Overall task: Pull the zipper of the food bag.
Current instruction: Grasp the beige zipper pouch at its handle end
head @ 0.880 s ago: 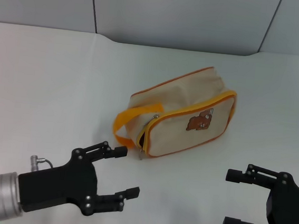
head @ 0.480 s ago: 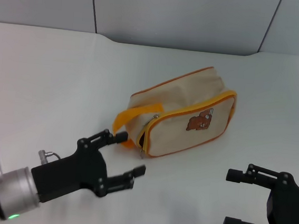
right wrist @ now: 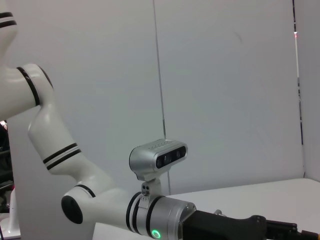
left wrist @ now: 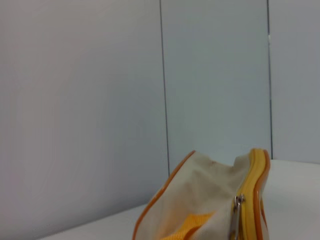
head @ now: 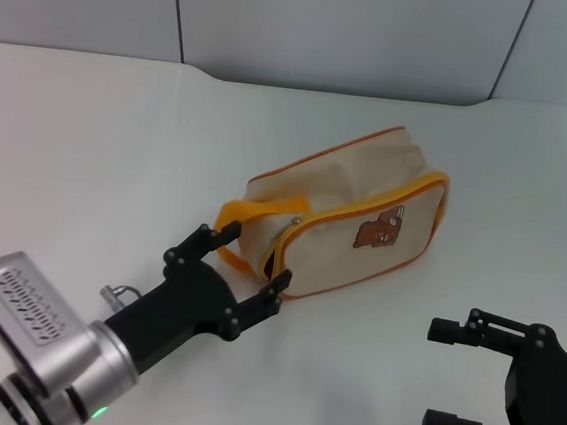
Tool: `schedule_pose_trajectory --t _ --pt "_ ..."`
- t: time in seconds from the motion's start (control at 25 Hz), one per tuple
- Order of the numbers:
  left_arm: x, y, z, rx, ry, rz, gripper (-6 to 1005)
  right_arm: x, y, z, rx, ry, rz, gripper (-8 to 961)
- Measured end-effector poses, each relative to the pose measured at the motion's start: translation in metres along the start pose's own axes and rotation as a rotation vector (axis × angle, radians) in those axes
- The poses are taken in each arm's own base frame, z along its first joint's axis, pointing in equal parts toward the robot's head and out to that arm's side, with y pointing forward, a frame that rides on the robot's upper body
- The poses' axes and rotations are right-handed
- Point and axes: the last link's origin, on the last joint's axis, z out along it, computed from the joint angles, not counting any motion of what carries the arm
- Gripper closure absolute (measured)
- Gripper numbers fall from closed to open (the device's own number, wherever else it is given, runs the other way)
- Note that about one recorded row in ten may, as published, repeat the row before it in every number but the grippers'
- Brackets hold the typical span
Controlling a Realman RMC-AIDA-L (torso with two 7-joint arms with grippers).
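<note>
Furthest left, the left gripper [head: 248,265] reaches in low over the table [head: 90,134], its fingers spread wide and holding nothing; one fingertip sits at the strap loop [head: 253,215], the other just beside the bag's near-left corner. The food bag [head: 349,214] lies on its side near the table's middle, bear print [head: 378,230] facing the robot. It looks like light, soft canvas, likely to slide or crumple if tugged without support. The best place to grip is judged to be the small silver pull tab [left wrist: 235,210] of the zipper [head: 355,204], which hangs at the left end, close to the spread fingers. The bag's long axis runs from near-left to far-right, and the zip line follows that edge, so the pull would probably travel rightward and away. At far right, the right gripper [head: 458,380] hangs well apart from the bag, fingers open and empty
</note>
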Motion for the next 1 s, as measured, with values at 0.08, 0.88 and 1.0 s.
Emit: schedule_pose_trajectory --t 0.08,0.88,1.0 --pt "0.0 0.003 0.005 0.009 -0.015 -0.009 257 0.0 0.0 0.001 0.0 -0.001 -0.001 143" --pt "0.009 0.009 0.04 -0.014 -0.071 -0.051 327 -0.001 -0.002 0.004 0.016 -0.014 -0.012 143" --pt "0.01 0.01 0.041 -0.021 -0.068 -0.042 408 -0.001 -0.002 0.004 0.019 -0.013 -0.012 143"
